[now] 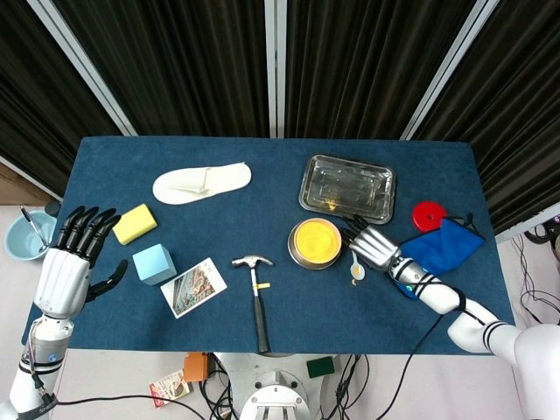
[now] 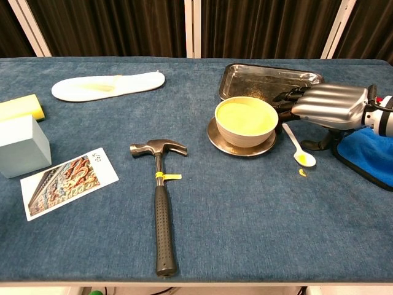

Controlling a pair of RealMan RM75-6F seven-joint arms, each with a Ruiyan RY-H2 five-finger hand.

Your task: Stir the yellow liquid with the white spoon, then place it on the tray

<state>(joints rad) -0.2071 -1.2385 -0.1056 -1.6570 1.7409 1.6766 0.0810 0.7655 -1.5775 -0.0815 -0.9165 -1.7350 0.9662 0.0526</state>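
A bowl of yellow liquid (image 1: 316,242) (image 2: 245,118) stands on a metal saucer in the middle right. The white spoon (image 1: 355,265) (image 2: 299,147) lies flat on the cloth just right of it, its scoop smeared yellow. My right hand (image 1: 373,245) (image 2: 325,106) hovers low over the spoon's handle with fingers spread, holding nothing. The metal tray (image 1: 346,186) (image 2: 270,81) sits behind the bowl. My left hand (image 1: 67,267) is far left at the table's edge, open and empty.
A hammer (image 1: 257,297) (image 2: 159,196) lies in front of centre. A photo card (image 1: 193,286), a light-blue block (image 1: 154,263), a yellow sponge (image 1: 136,223) and a white slipper (image 1: 201,183) fill the left half. A blue cloth (image 1: 437,251) and a red disc (image 1: 429,214) lie right.
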